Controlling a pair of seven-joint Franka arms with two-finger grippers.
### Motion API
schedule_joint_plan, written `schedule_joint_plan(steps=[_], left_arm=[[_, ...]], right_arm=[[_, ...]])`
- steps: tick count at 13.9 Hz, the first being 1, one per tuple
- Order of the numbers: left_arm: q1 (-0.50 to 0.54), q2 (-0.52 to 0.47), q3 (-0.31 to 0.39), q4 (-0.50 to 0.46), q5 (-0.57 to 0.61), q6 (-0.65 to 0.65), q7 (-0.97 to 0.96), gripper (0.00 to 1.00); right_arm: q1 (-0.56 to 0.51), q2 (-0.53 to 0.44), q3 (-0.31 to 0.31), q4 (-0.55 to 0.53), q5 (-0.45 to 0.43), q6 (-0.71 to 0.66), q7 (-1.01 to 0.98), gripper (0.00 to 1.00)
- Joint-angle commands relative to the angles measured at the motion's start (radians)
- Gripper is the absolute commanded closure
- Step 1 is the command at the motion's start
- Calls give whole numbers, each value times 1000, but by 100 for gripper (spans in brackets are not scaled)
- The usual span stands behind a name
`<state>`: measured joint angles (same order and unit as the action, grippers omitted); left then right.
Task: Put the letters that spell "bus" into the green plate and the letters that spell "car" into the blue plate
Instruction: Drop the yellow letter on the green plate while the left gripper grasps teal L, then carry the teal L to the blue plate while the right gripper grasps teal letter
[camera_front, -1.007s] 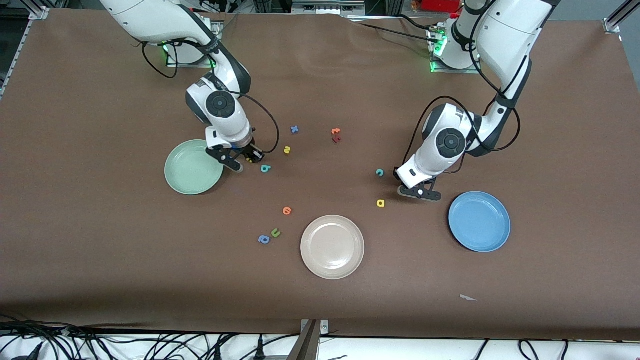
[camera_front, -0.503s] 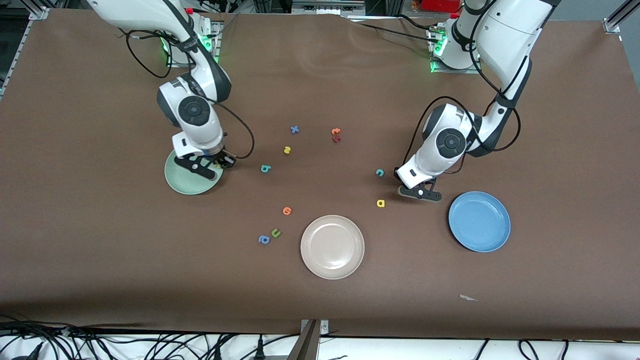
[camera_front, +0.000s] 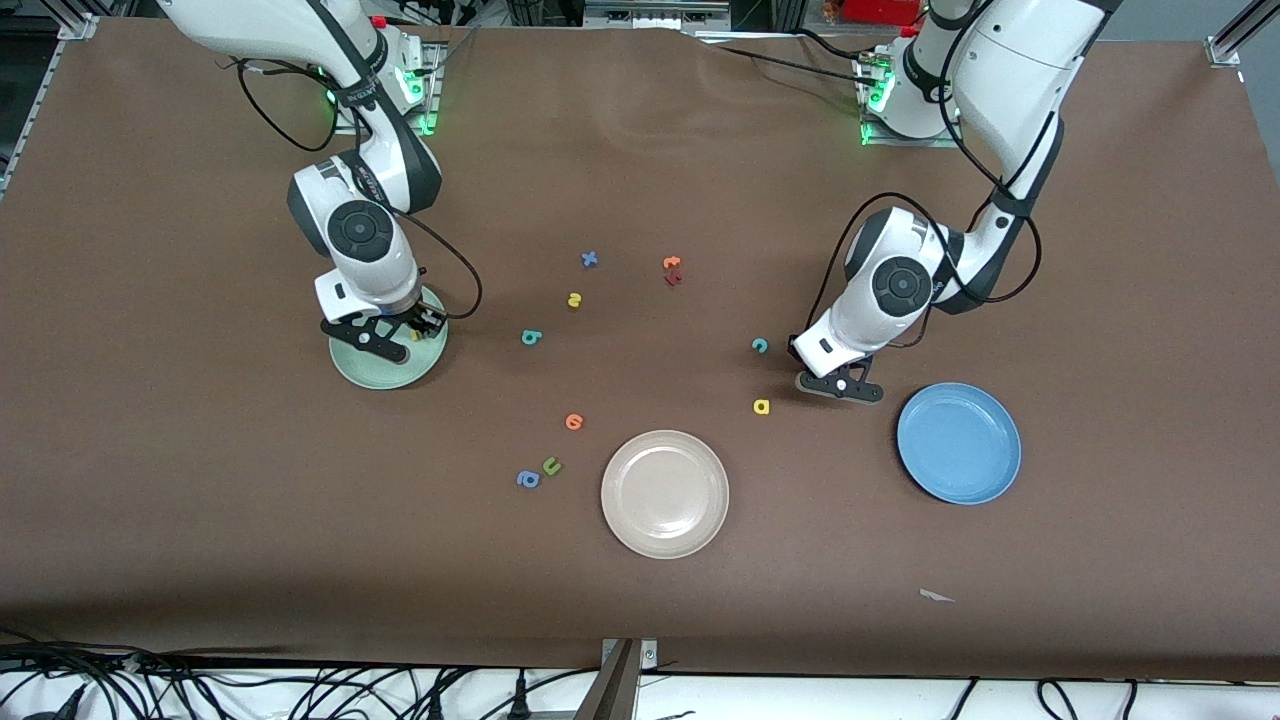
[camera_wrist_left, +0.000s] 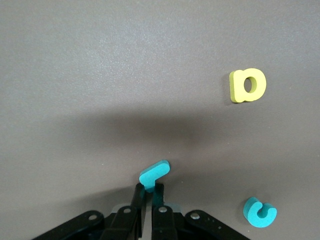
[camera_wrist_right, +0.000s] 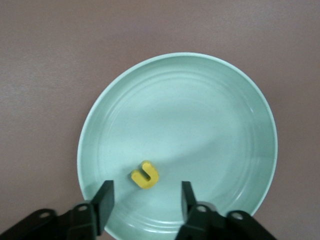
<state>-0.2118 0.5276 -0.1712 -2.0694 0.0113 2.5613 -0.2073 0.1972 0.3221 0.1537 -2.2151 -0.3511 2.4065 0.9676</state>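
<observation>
The right gripper (camera_wrist_right: 144, 202), carried over the green plate (camera_front: 352, 368), is now opened; the yellow "u" (camera_wrist_right: 145, 175) lies inside, at 3 o'clock. The left gripper (camera_wrist_left: 147, 197) has just closed on the teal "r" (camera_wrist_left: 154, 174).

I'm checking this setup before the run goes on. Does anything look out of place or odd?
One thing: a small pale scrap lies on the table nearer the front camera than the blue plate; it matches none of the foam letters. Nothing looks spilled or damaged.

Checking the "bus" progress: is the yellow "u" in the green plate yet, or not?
In. The yellow "u" lies on the green plate, between the open fingers of the right gripper above it.
</observation>
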Motion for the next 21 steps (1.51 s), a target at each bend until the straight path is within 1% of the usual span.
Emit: schedule_joint_plan(steps=[1, 3, 4, 6, 8, 9, 10, 13, 14, 15, 17, 18, 19, 20, 21], left_arm=[[2, 17, 4, 18, 44, 11, -14, 97], [6, 15, 4, 25, 44, 10, -14, 99], [6, 14, 4, 26, 44, 8, -14, 100], [8, 11, 3, 32, 44, 5, -15, 100], [15, -3, 4, 49, 44, -9, -12, 100], [28, -14, 4, 70, 44, -56, -8, 100], [44, -20, 4, 112, 45, -117, -1, 100], [126, -24, 4, 263, 45, -341, 124, 100], [158, -23, 4, 299, 45, -389, 178, 100], [189, -21, 4, 316, 45, -404, 224, 100], [262, -3, 9, 337, 47, -405, 314, 100], [288, 20, 19, 353, 77, -405, 354, 100], [302, 44, 28, 376, 137, -403, 367, 100], [316, 80, 32, 409, 177, -402, 367, 88], [318, 97, 32, 431, 180, -402, 367, 53]], right_arm=[[10, -8, 38, 9, 0, -3, 90, 1], [28, 35, 105, 72, 4, -4, 265, 2], [48, 67, 122, 107, 3, -1, 354, 2], [115, 142, 127, 193, 4, -1, 487, 6], [155, 211, 126, 267, 4, 2, 575, 13], [160, 225, 126, 273, 6, 8, 592, 13], [159, 230, 126, 272, 6, 32, 611, 15], [151, 261, 124, 272, 4, 94, 671, 16], [148, 262, 122, 269, 4, 98, 671, 16], [145, 264, 122, 265, 4, 99, 671, 16], [143, 267, 122, 255, 4, 99, 671, 23], [143, 273, 122, 255, 4, 100, 672, 24], [143, 273, 122, 255, 4, 102, 672, 30], [143, 273, 122, 253, 4, 102, 672, 34], [143, 275, 122, 252, 4, 102, 672, 37]])
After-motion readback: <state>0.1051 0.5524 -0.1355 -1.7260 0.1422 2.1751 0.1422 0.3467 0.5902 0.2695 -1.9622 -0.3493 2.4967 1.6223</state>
